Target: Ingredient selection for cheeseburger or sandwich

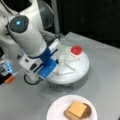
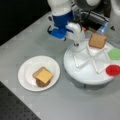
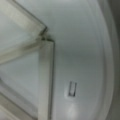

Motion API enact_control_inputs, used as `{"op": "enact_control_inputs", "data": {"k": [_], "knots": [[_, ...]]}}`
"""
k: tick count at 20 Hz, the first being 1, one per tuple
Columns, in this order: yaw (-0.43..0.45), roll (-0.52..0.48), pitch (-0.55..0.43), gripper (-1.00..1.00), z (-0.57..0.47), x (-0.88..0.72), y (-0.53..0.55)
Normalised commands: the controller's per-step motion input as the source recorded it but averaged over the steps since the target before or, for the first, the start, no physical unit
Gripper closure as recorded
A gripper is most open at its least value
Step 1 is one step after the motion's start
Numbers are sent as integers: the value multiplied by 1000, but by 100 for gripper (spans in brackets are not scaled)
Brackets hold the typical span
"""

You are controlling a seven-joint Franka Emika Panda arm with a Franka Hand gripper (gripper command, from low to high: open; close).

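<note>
The robot's white gripper (image 2: 75,45) reaches down into the round white divided tray (image 2: 85,75) on the grey worktop (image 2: 30,40), at a bare compartment near the hub, and it is grasping nothing, though whether it is open cannot be told. On the white round paper plate (image 2: 27,72) in both front views, the yellow cheese square (image 2: 43,75) lies on the dark-brown round patty (image 2: 41,83). In a front view the tray holds a tan square toast slice (image 2: 97,40), a green lettuce leaf (image 2: 115,53) and a red tomato disc (image 2: 113,70), each in its own compartment.

Grey table (image 2: 30,40) (bearing plate (image 2: 26,72), divided tray (image 2: 85,75)).
</note>
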Motion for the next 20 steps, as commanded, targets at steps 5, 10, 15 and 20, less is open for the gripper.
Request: {"op": "enact_control_inputs", "data": {"k": [5, 10, 15, 20], "knots": [[71, -215, -7, -100, 84, -11, 618], [20, -144, -27, -100, 16, -3, 539], [-55, -75, -68, -100, -85, -31, 240], [-121, -80, -48, -100, -158, -92, 59]]}}
